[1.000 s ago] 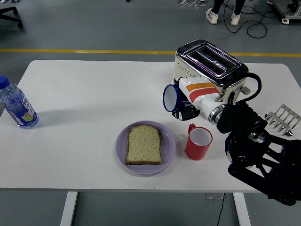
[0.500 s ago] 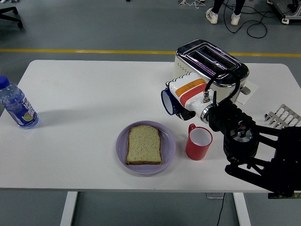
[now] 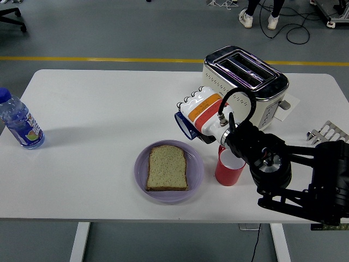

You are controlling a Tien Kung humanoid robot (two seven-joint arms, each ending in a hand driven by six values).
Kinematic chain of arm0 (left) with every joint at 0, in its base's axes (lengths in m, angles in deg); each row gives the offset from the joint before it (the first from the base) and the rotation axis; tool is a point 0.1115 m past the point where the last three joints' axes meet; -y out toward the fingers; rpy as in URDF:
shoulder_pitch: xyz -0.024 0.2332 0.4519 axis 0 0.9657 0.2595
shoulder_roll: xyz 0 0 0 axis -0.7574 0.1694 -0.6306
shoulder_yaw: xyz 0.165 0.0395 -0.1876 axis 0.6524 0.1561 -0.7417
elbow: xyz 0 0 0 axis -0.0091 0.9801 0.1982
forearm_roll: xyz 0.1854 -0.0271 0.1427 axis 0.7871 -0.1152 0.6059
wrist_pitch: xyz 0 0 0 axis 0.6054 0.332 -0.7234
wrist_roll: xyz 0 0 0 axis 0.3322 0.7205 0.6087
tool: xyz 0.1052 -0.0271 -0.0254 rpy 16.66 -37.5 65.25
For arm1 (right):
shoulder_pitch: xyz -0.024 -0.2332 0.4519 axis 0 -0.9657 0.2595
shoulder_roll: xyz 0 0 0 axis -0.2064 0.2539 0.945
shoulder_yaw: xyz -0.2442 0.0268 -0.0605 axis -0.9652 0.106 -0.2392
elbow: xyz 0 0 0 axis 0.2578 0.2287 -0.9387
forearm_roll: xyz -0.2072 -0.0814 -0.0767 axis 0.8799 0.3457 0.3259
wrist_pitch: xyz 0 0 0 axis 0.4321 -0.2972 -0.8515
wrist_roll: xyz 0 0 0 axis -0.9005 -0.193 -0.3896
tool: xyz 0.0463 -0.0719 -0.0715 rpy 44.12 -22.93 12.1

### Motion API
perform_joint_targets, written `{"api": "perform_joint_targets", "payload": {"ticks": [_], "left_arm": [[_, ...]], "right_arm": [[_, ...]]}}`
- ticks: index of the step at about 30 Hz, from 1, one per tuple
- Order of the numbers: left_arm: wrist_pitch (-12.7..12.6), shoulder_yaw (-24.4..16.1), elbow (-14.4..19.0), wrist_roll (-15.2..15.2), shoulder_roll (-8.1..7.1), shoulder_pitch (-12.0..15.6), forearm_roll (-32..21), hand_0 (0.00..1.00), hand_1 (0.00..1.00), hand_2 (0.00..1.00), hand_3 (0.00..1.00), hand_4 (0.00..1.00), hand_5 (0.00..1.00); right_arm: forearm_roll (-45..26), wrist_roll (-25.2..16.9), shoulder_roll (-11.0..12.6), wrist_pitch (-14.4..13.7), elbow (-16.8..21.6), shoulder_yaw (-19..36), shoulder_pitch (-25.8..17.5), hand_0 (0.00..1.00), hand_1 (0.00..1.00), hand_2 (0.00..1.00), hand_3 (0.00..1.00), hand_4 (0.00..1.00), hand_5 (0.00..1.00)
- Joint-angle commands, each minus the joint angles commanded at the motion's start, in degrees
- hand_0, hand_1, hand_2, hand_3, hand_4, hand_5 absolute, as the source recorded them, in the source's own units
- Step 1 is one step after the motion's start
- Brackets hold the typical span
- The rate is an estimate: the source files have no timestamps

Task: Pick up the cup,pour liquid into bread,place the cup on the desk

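- My right hand (image 3: pixel 204 115) grips the blue cup (image 3: pixel 185 123), tipped on its side just past the plate's (image 3: pixel 140 173) far right rim.
- The bread (image 3: pixel 167 167) lies on the plate near the table's (image 3: pixel 98 109) front edge.
- I think picking up is done; pouring is starting, and putting down is left.

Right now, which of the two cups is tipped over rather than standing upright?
The blue-rimmed cup in the robot's right hand, tilted with its mouth facing down-left toward the bread. The red cup stands upright on the table.
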State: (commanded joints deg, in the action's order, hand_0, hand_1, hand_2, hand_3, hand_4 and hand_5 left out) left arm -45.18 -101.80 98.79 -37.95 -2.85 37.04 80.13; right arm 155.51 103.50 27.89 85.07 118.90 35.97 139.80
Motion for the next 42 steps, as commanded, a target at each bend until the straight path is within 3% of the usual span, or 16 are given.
{"api": "perform_joint_targets", "payload": {"ticks": [8, 18, 28, 32, 38, 42], "left_arm": [[0.00, 0.21, -0.02, 0.01, 0.10, 0.34, -0.12, 0.633, 0.644, 0.653, 0.505, 0.241, 0.854], [0.01, 0.83, -0.05, 0.02, 0.23, 0.71, -0.34, 0.633, 0.644, 0.653, 0.505, 0.241, 0.855], [0.02, 0.98, -0.08, 0.04, 0.25, 1.01, -0.20, 0.633, 0.644, 0.653, 0.505, 0.241, 0.856], [0.05, 0.87, -0.07, 0.04, 0.25, 1.04, 0.07, 0.633, 0.644, 0.653, 0.505, 0.241, 0.856], [0.08, 0.36, -0.07, 0.05, 0.11, 0.88, 0.50, 0.633, 0.642, 0.653, 0.505, 0.240, 0.855], [0.09, 0.02, -0.07, 0.05, 0.08, 0.67, 0.82, 0.633, 0.644, 0.653, 0.505, 0.241, 0.856]], "right_arm": [[-0.04, 0.00, -0.62, 2.96, -0.12, -1.18, 0.01, 0.366, 0.403, 0.556, 0.579, 0.623, 0.002], [0.40, 0.00, -0.76, 1.32, -0.71, -0.47, -0.48, 0.368, 0.404, 0.555, 0.578, 0.619, 0.002], [-2.55, 0.00, 0.60, -6.17, -0.74, 4.56, -3.89, 0.385, 0.406, 0.556, 0.576, 0.624, 0.006], [-7.99, 0.00, 1.78, -11.08, -0.13, 10.50, -8.10, 0.385, 0.406, 0.556, 0.576, 0.624, 0.006], [-21.47, 0.00, 3.23, -19.29, 2.17, 19.51, -15.01, 0.429, 0.419, 0.557, 0.574, 0.622, 0.015], [-24.79, 0.00, 3.27, -22.89, 4.00, 26.17, -20.28, 0.472, 0.444, 0.559, 0.574, 0.621, 0.018]]}}
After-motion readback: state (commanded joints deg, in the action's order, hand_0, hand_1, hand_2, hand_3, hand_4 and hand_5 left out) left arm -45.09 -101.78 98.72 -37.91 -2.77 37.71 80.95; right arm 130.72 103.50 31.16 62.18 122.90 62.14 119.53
